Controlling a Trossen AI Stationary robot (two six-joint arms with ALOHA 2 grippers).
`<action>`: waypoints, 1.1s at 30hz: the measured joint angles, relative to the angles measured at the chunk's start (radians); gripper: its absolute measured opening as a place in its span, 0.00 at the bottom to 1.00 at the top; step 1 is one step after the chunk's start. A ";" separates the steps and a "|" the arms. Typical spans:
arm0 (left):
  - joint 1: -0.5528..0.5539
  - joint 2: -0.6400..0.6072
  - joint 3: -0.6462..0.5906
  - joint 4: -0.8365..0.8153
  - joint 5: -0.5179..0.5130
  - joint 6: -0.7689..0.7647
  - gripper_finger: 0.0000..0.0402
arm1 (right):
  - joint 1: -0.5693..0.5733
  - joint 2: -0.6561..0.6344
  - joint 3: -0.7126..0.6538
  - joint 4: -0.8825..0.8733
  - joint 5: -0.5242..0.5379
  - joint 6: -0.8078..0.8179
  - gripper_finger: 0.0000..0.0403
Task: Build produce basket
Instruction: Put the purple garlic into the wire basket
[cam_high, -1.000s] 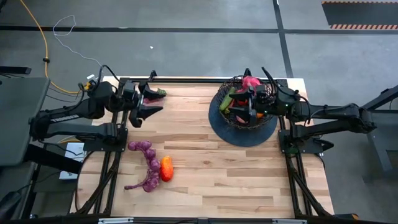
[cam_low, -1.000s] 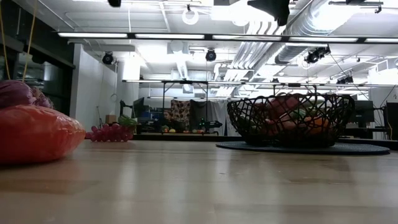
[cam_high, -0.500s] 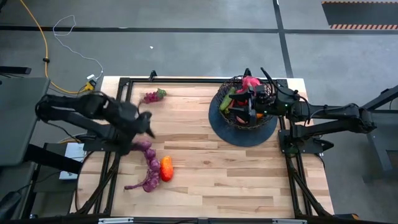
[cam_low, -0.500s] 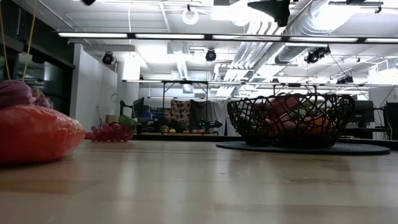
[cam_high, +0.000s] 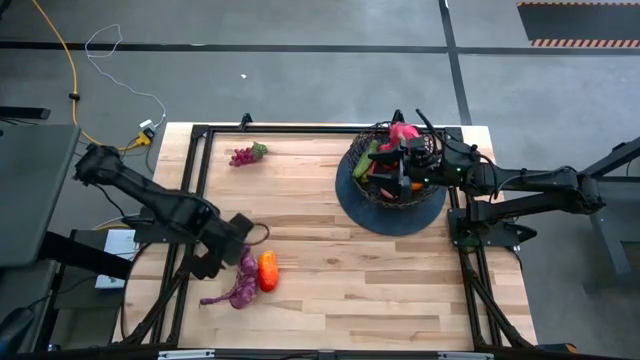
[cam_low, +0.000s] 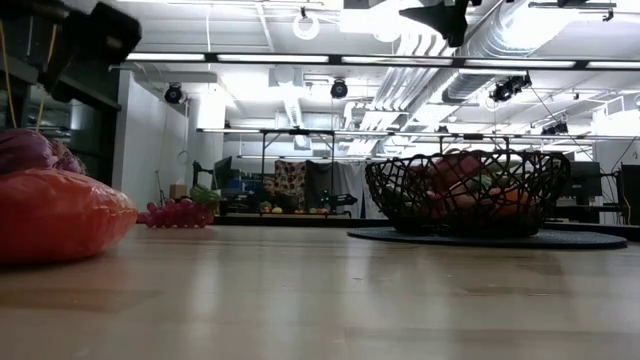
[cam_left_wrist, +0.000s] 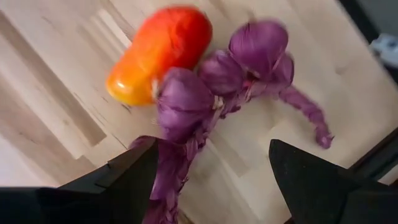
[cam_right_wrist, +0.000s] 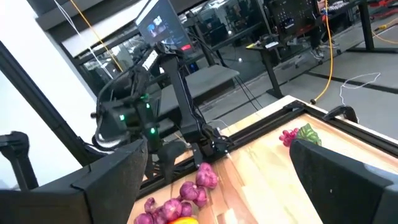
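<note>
I've got the left gripper (cam_left_wrist: 211, 177) spread wide over the purple onion braid (cam_high: 238, 270) and orange pepper (cam_high: 267, 270) near the table's (cam_high: 330, 270) left edge. Right gripper (cam_high: 408, 172), released, hangs over the basket (cam_high: 392, 215) by the far right corner.

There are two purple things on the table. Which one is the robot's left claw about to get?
The long purple braid beside the orange fruit. The open left gripper is over its end; the small grapes sit far off at the table's back edge.

Industrial lab/workshop: exposed ceiling ducts (cam_low: 520, 40), strip lights (cam_low: 330, 58), workbenches w/ monitors (cam_right_wrist: 163, 25).
</note>
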 joint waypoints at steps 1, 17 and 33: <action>-0.007 0.011 -0.012 0.006 -0.002 0.009 0.73 | 0.000 0.000 0.000 -0.006 0.000 0.000 0.95; -0.057 0.169 -0.090 0.138 -0.087 0.161 0.73 | 0.000 0.000 0.000 -0.043 0.000 0.000 0.95; -0.058 0.244 -0.090 0.176 -0.125 0.209 0.62 | 0.000 0.000 0.000 -0.061 0.000 0.028 0.95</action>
